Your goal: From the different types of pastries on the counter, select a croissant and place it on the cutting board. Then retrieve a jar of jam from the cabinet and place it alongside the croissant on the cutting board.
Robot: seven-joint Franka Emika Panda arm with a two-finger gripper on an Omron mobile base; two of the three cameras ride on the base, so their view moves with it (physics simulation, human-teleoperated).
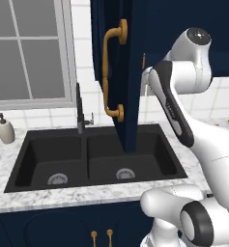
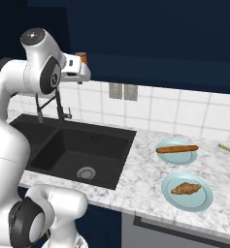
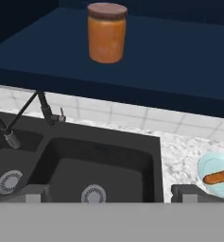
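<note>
Hand view, left to right: black double-basin sink [image 3: 85,156], matte; jar of jam [image 3: 107,33] upright on navy cabinet shelf [image 3: 146,61], glossy orange glass cylinder, brown lid; gripper [image 3: 108,193] wide, empty, well short of jar; stick pastry [image 3: 218,177] on pale blue plate [image 3: 209,171]. Right base view: croissant [image 2: 186,188], ridged golden crescent, on 2nd plate [image 2: 204,201], marbled counter [image 2: 145,164]. Risk: off-centre approach could tip smooth round jar off shelf edge.

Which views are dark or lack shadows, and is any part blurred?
Right base view: the cabinet is almost black, without detail; the croissant is soft but readable. Hand view: the jar of jam is evenly lit and sharp, casting no clear shadow. Left base view: flat light, no glare on the sink.
</note>
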